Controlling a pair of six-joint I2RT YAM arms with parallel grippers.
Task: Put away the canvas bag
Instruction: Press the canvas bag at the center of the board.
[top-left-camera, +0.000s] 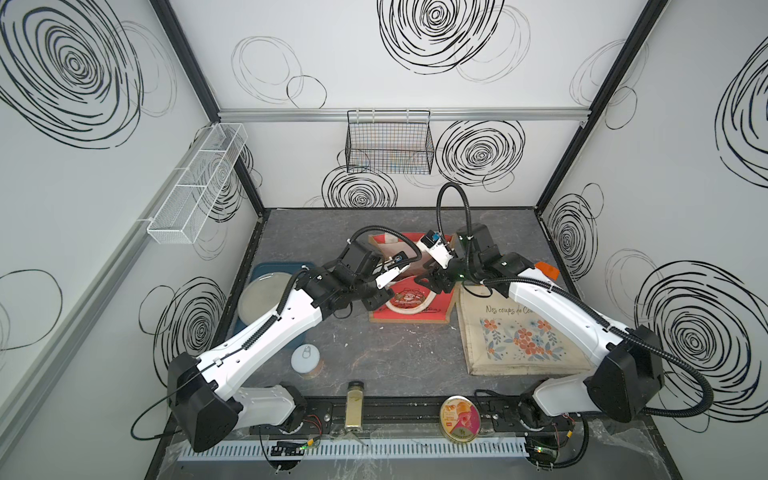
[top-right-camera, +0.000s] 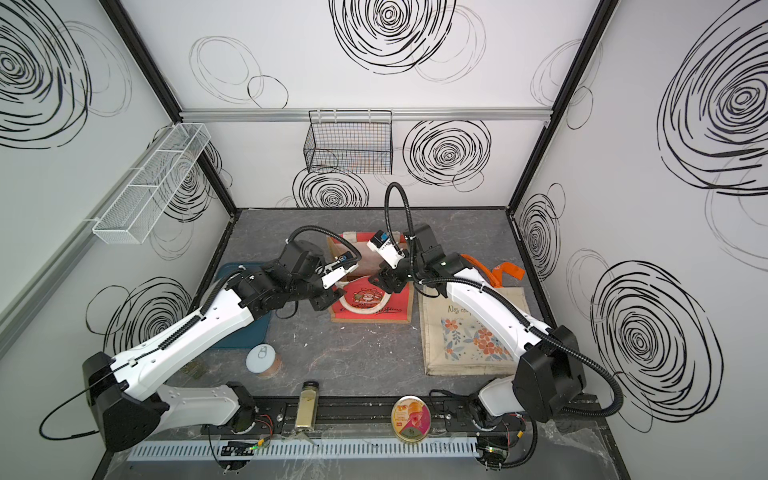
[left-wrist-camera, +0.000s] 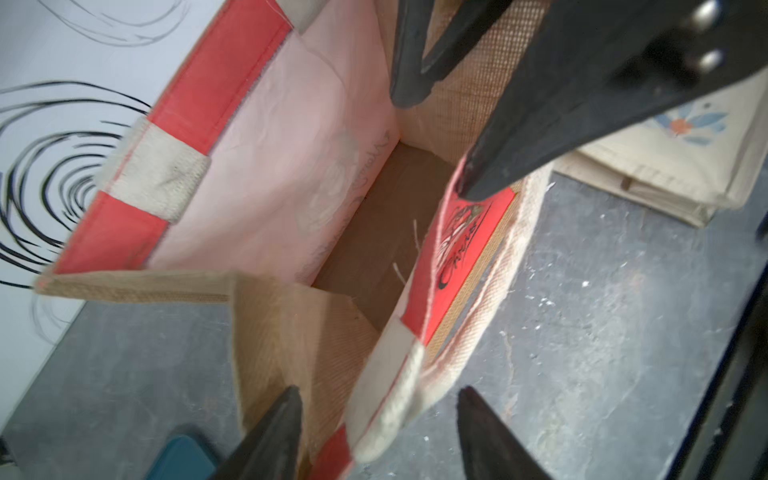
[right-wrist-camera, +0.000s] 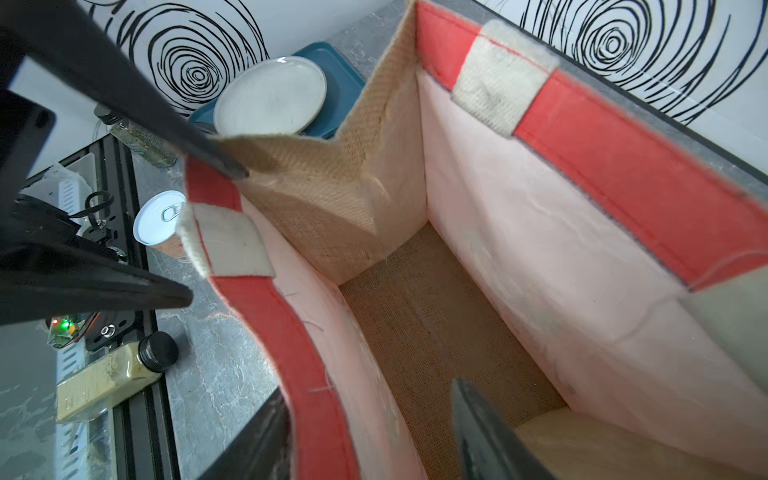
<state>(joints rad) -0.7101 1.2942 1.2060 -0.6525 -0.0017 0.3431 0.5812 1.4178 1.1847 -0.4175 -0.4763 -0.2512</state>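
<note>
A beige canvas bag (top-left-camera: 519, 345) (top-right-camera: 465, 345) with a flower print lies flat on the right of the table, partly under my right arm, with nothing holding it. Left of it a red-rimmed jute bag (top-left-camera: 409, 307) (right-wrist-camera: 540, 249) stands with its mouth open and nothing inside. My left gripper (left-wrist-camera: 378, 399) is open, its fingers on either side of the jute bag's near corner with the white handle patch. My right gripper (right-wrist-camera: 370, 399) is open too, with one finger inside that bag and one outside its red rim.
A blue tray (top-left-camera: 266, 266) with a pale plate (top-left-camera: 266, 293) sits at the left. A can (top-left-camera: 305, 360), a spice jar (top-left-camera: 354, 405) and a round tin (top-left-camera: 460, 419) lie near the front. A black wire basket (top-left-camera: 388, 143) hangs on the back wall, a white mesh basket (top-left-camera: 199, 183) on the left wall.
</note>
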